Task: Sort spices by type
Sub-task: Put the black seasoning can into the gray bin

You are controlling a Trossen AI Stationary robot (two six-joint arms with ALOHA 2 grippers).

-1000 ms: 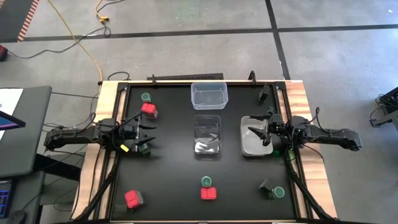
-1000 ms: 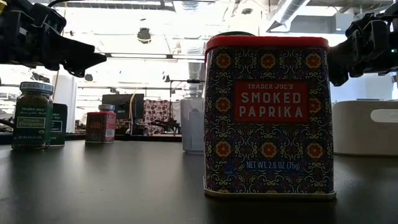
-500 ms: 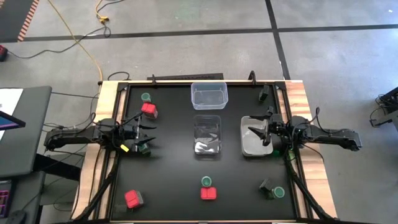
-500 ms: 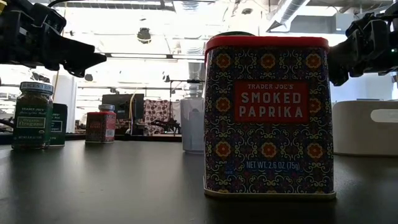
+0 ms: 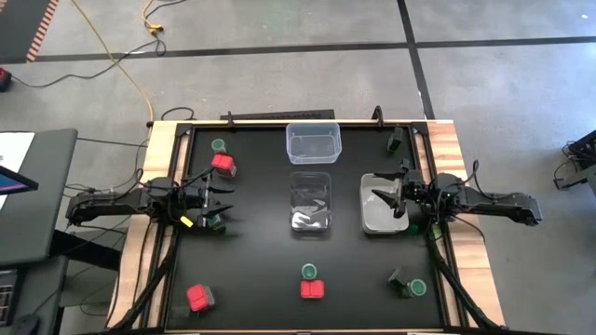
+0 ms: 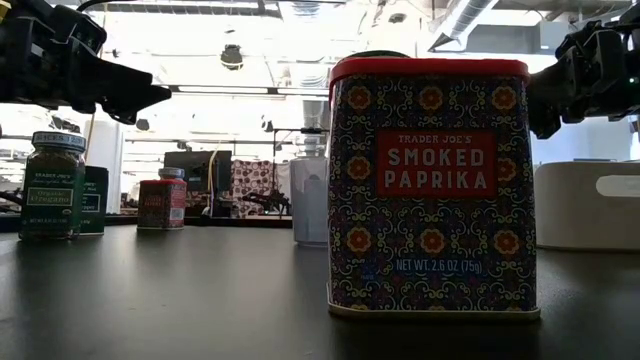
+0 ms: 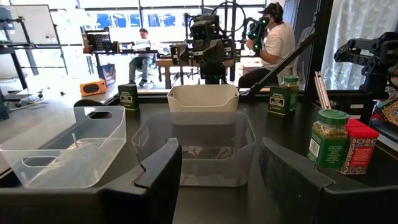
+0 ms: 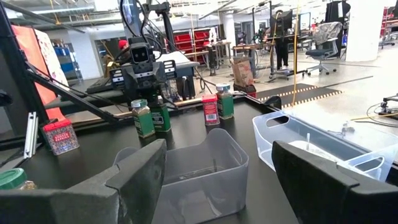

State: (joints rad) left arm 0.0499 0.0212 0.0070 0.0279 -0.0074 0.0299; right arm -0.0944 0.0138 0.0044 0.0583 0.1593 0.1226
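The spices stand scattered on the black table. A red paprika tin [image 5: 313, 289] [image 6: 430, 185] and a green-lidded jar [image 5: 308, 271] stand near the front edge. Another red tin [image 5: 200, 298] stands at the front left. A red tin [image 5: 223, 165] and a green-lidded jar [image 5: 218, 146] stand at the far left. A dark block [image 5: 398, 277] and a green-lidded jar [image 5: 417, 289] stand at the front right. My left gripper [image 5: 221, 199] [image 7: 221, 186] is open and empty, above an oregano jar [image 5: 216, 223] [image 6: 52, 185]. My right gripper [image 5: 380, 201] [image 8: 217, 186] is open and empty, over a white tub [image 5: 384, 228].
Two clear tubs stand mid-table, one [image 5: 314, 141] at the far edge and one [image 5: 310, 205] in the centre between the grippers. A dark block [image 5: 395, 140] stands at the far right. People sit at desks in the room behind the table [image 7: 273, 37].
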